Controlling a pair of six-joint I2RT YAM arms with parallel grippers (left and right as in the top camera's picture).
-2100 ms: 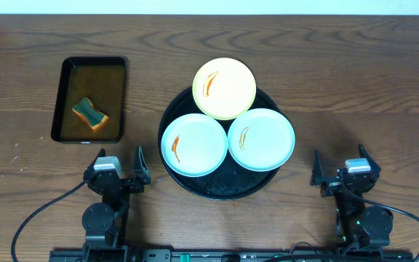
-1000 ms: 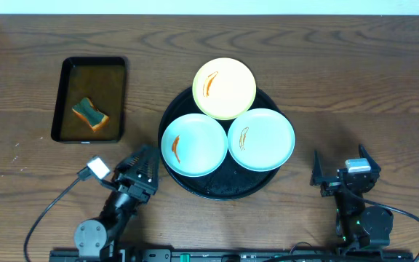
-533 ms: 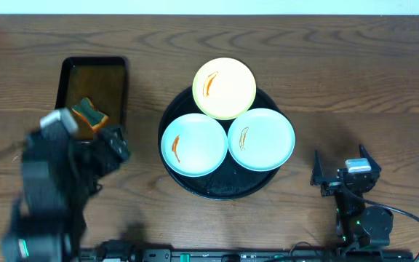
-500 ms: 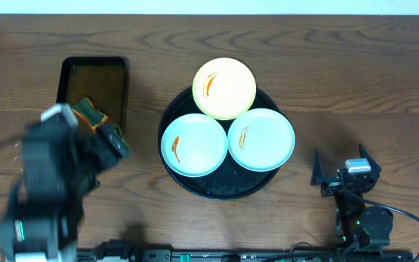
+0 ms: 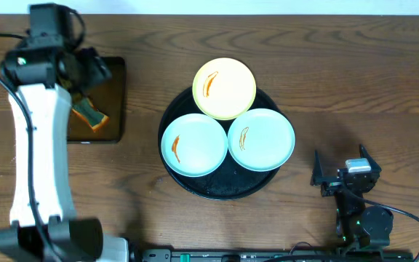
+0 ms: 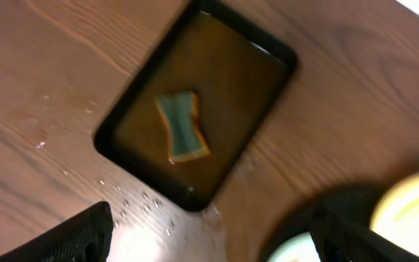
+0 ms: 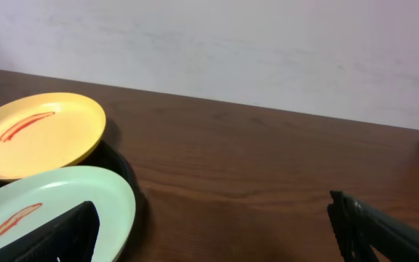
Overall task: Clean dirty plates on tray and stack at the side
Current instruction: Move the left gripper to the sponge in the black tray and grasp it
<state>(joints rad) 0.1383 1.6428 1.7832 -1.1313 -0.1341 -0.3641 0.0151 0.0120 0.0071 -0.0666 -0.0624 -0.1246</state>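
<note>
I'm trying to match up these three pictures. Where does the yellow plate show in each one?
Overhead: yellow plate, top centre, on the far rim of the round black tray.
Left wrist: lower right edge, cut off, blurred.
Right wrist: left side.
Shared landmark: the round black tray beneath it.

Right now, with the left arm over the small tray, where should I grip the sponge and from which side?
Pinch the sponge across its two long edges, near the middle, coming straight down from above. It lies flat in brown liquid, and the walls of the small tray block a sideways approach. The left gripper hangs open above it.
</note>
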